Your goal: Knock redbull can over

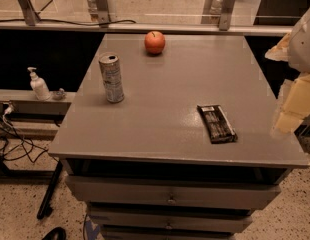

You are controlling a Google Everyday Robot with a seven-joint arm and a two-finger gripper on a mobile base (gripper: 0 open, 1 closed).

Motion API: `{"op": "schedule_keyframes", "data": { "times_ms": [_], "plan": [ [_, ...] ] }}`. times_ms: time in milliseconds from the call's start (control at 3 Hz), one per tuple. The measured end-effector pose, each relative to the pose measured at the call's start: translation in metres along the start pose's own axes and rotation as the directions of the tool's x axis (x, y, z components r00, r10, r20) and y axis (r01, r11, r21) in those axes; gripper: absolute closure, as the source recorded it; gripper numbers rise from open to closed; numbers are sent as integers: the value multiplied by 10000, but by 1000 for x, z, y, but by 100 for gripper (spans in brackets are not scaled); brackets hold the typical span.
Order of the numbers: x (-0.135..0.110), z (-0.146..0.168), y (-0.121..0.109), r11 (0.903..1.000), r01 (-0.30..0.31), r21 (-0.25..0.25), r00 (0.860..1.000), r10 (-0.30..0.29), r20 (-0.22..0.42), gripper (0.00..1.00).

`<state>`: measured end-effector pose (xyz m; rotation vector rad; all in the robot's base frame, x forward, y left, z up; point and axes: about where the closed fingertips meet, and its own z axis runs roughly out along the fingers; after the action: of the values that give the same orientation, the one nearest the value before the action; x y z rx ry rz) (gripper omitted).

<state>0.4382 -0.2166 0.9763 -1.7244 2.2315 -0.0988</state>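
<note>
Camera view: redbull can (111, 78) upright, far left; likely light, stiff, tippy (push near the rim). Gripper (295, 101) at right edge, well apart, state cannot be told.

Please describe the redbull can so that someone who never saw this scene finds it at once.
On the grey cabinet top, whose right edge the gripper hangs beside, look at the left part. There the redbull can stands upright, nearer than the apple. It alone is a tall, slim, silver-blue cylinder; the apple is round and red, the snack-bar wrapper flat and dark.
</note>
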Motion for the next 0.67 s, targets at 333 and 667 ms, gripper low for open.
{"op": "schedule_keyframes", "data": {
  "times_ms": [333, 667],
  "plan": [
    [0, 0, 0, 10000, 0, 2, 10000, 0, 1, 0],
    [1, 1, -6, 9996, -274, 81, 9988, 270, 414, 0]
  ]
}}
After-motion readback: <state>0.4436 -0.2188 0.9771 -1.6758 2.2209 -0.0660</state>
